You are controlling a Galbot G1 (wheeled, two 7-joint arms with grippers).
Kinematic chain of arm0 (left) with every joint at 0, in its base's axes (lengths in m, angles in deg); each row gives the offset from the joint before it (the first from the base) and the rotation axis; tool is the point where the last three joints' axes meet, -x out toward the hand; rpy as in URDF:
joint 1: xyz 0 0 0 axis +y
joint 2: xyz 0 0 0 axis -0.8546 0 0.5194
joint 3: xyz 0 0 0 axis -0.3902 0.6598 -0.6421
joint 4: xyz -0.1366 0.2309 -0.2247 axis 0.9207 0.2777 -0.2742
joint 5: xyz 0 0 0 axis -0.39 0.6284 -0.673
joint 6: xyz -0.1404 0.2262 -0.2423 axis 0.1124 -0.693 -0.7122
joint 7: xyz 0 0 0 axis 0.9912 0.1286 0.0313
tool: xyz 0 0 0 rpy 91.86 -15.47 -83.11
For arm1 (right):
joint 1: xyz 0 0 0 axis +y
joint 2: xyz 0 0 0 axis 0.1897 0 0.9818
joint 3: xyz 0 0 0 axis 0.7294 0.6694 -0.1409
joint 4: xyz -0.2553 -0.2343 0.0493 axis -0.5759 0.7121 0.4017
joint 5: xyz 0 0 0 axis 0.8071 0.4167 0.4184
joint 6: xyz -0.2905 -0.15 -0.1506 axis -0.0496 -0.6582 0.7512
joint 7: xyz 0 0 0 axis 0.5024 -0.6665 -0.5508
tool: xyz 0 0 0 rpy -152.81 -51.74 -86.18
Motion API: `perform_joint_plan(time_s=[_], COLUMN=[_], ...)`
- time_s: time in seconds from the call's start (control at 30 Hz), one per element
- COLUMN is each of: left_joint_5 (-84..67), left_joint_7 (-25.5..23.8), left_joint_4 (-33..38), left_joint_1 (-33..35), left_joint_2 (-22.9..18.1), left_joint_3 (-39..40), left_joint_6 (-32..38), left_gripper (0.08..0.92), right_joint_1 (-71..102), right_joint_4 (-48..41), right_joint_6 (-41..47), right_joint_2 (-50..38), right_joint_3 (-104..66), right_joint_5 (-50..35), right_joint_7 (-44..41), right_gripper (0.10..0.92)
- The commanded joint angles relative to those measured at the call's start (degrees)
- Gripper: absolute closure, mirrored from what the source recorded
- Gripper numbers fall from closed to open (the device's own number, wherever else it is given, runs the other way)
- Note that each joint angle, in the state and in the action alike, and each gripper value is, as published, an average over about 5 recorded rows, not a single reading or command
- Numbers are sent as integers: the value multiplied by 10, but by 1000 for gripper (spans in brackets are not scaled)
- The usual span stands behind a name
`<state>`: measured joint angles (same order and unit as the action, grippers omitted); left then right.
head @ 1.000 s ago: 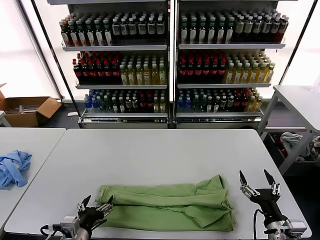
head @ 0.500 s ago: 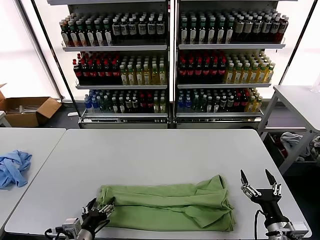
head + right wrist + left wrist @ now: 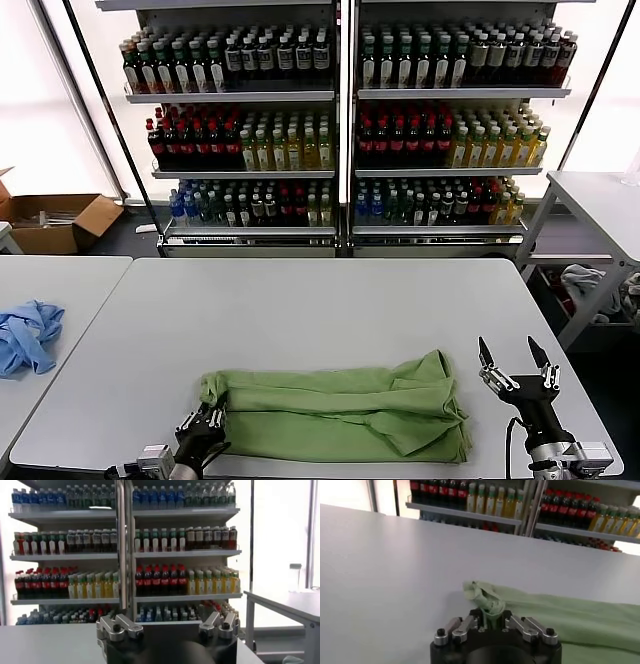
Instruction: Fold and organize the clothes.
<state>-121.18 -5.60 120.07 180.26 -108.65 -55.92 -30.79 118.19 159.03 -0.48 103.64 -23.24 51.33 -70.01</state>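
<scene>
The light green shirt [image 3: 335,413] lies folded into a long band across the front of the white table [image 3: 320,310]. My left gripper [image 3: 208,424] is at the band's left end, shut on a bunched corner of the shirt; in the left wrist view the pinched green cloth [image 3: 487,602] rises between its fingers [image 3: 465,625]. My right gripper [image 3: 513,362] is open and empty, held above the table just right of the shirt's right end, fingers pointing forward. Its wrist view shows no shirt. The shirt's collar, buttons and print are hidden.
A light blue garment [image 3: 28,335] lies on the neighbouring table at the left. A cardboard box [image 3: 55,220] sits on the floor behind it. Shelves of bottles [image 3: 340,120] stand beyond the table. Another table [image 3: 600,200] stands at the right.
My left gripper has moved in to the shirt's left end and closed on its corner. My right gripper has stayed open in nearly the same place.
</scene>
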Motion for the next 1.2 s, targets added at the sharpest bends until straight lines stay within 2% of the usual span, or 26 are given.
perform_joint_plan(time_s=[0.03, 0.2, 0.4, 0.67, 0.87, 1.03, 1.2], left_joint_5=[0, -31, -76, -88, -87, -66, -35], left_joint_7=[17, 25, 24, 37, 37, 45, 49], left_joint_4=[22, 28, 10, -22, 10, 58, 78], left_joint_1=[-16, -30, -46, -45, -10, 9, 1], left_joint_2=[-4, 22, 43, 44, 31, 17, 14], left_joint_3=[-29, -110, -200, -322, -423, -417, -312], left_joint_6=[25, 15, -8, -37, -58, -67, -42], left_gripper=[787, 898, 902, 902, 902, 902, 902], right_joint_1=[-5, -12, -9, 5, 1, -5, -6], right_joint_4=[4, 5, -4, -5, -5, -4, -5], right_joint_6=[-5, -12, -18, -24, -23, -22, -22], right_joint_2=[0, -3, -12, -11, -10, -7, -3], right_joint_3=[-3, -19, -46, -69, -67, -60, -56], right_joint_5=[-1, -19, -37, -41, -41, -39, -36], right_joint_7=[2, 7, 10, 13, 13, 13, 13], right_gripper=[203, 203, 203, 203, 203, 203, 203])
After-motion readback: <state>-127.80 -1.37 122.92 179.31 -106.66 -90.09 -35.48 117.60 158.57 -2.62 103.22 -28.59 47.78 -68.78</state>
